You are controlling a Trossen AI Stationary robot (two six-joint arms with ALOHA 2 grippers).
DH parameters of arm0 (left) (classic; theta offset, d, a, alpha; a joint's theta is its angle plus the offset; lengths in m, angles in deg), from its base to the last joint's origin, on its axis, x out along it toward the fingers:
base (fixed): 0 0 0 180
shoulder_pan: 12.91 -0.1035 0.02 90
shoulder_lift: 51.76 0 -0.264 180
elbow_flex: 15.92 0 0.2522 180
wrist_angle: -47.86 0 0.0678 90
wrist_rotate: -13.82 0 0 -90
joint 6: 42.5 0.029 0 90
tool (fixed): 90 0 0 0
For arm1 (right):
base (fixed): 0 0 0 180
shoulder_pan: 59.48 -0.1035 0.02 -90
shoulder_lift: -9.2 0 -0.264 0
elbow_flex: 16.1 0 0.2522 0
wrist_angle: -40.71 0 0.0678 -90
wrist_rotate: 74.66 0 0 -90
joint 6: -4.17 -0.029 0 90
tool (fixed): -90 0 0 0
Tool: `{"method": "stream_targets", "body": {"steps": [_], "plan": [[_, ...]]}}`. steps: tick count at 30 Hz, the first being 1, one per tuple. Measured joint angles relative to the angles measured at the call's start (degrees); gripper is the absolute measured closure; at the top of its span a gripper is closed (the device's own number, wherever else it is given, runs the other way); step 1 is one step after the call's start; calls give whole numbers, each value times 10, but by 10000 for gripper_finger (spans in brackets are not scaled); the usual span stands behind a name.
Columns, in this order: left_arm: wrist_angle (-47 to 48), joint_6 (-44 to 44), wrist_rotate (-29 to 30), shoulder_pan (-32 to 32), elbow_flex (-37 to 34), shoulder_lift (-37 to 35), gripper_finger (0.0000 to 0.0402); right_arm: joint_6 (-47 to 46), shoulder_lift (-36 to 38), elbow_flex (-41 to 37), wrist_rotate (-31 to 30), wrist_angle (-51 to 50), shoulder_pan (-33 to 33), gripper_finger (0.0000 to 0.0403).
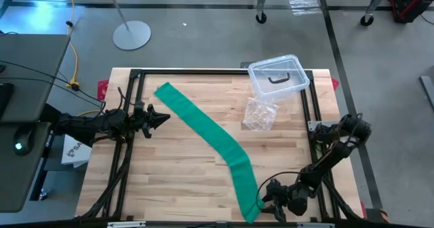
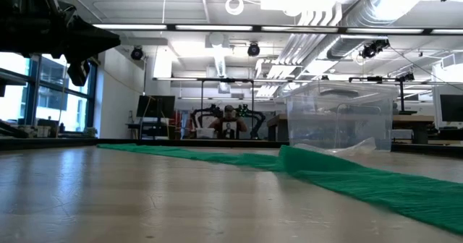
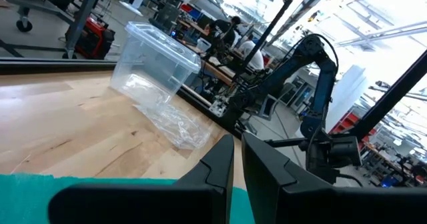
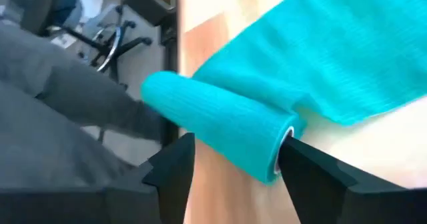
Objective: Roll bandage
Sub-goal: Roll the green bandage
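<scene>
Bandage (image 1: 215, 141) lies diagonally across the table (image 1: 169, 180), its rolled end apparently between the right gripper's (image 1: 266, 202) fingers; box (image 1: 278, 75) behind.
</scene>
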Motion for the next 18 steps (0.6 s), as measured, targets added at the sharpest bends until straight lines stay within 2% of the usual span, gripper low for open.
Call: {"method": "stream_targets", "body": {"steps": [8, 14, 16, 18], "plan": [[0, 0, 0, 0, 0, 0, 373, 33, -50, 2, 27, 79, 15, 267], [0, 0, 0, 0, 0, 0, 373, 25, -48, 2, 31, 93, 21, 346], [0, 0, 0, 0, 0, 0, 373, 17, -44, 1, 43, 95, 24, 380], [-1, 0, 0, 0, 0, 0, 373, 19, -36, 0, 76, 93, 30, 393]]}}
